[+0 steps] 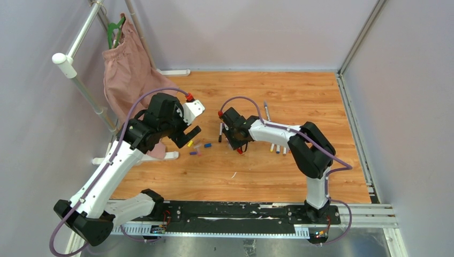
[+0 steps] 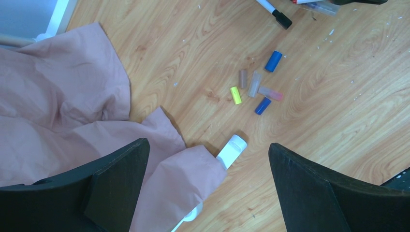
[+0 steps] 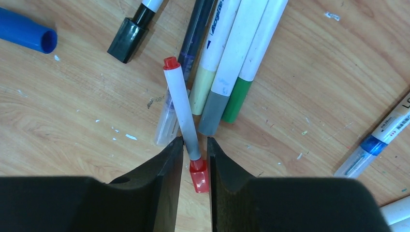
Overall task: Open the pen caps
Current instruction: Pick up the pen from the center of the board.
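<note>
A thin white pen [image 3: 180, 96] with a red cap [image 3: 199, 175] lies on the wooden floor. My right gripper [image 3: 194, 141] straddles its capped end with the jaws narrowed. The cap rests against the right finger and a sliver of floor shows on its other side. Several loose pen caps [image 2: 261, 87] in blue, yellow, pink and clear lie in a small cluster, also seen from above as pen caps [image 1: 198, 148]. My left gripper [image 2: 208, 145] hangs wide open with nothing in it, near those caps, over pink cloth. From above, the left gripper [image 1: 190, 127] and right gripper [image 1: 235, 143] face each other.
A pink cloth [image 1: 128, 75] hangs from a white rack [image 1: 80, 80], and its hem covers the rack's white foot [image 2: 231, 151]. Several other pens [image 3: 232, 53], a black-capped marker [image 3: 128, 36] and a blue cap [image 3: 26, 34] lie beside the red pen. More pens [image 1: 278, 148] lie under the right arm.
</note>
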You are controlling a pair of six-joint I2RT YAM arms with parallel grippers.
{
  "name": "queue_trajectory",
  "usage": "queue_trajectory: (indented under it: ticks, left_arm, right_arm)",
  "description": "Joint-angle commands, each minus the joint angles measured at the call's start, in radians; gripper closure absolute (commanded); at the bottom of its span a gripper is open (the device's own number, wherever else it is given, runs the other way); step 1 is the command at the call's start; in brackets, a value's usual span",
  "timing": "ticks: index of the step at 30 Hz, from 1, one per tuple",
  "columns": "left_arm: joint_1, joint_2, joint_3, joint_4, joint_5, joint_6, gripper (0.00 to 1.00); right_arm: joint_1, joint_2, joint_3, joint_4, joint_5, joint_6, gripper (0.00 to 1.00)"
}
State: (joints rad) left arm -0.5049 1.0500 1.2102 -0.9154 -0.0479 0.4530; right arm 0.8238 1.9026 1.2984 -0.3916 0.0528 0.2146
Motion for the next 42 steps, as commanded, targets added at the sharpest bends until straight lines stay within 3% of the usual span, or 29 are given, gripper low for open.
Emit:
queue_trajectory:
  ticks: [1,9,14,19,24,28,37,39,42]
  left_arm:
    - [0.008,-0.004,-0.011,-0.006,0.014,0.003,0.00]
    - [0.008,0.002,-0.002,-0.014,0.035,-0.007,0.00]
    - [0.008,0.005,-0.001,-0.014,0.081,-0.031,0.00]
    - [0.008,0.009,-0.013,-0.013,0.183,-0.084,0.00]
    - [0.008,0.026,-0.022,-0.003,0.347,-0.158,0.00]
    - [0.008,0.030,-0.035,0.029,0.421,-0.206,0.00]
    - [0.008,-0.001,-0.065,0.100,0.534,-0.257,0.01]
    - [0.008,-0.011,-0.074,0.114,0.524,-0.258,0.04]
    - [0.008,-0.012,-0.087,0.132,0.487,-0.256,0.20]
  right_arm:
    - [0.007,0.028,-0.010,-0.016,0.001,-0.021,0.73]
    - [0.008,-0.064,-0.018,-0.012,-0.029,-0.013,0.94]
    - [0.008,-0.177,-0.023,-0.011,-0.098,0.022,1.00]
    - [0.009,-0.295,-0.042,0.039,-0.189,0.124,1.00]
    - [0.038,-0.433,-0.153,0.325,-0.204,0.373,1.00]
    - [0.106,-0.500,-0.195,0.481,-0.084,0.502,1.00]
    - [0.213,-0.498,-0.150,0.574,0.081,0.607,1.00]
    - [0.232,-0.496,-0.147,0.578,0.102,0.608,1.00]
    - [0.247,-0.503,-0.156,0.586,0.126,0.613,1.00]
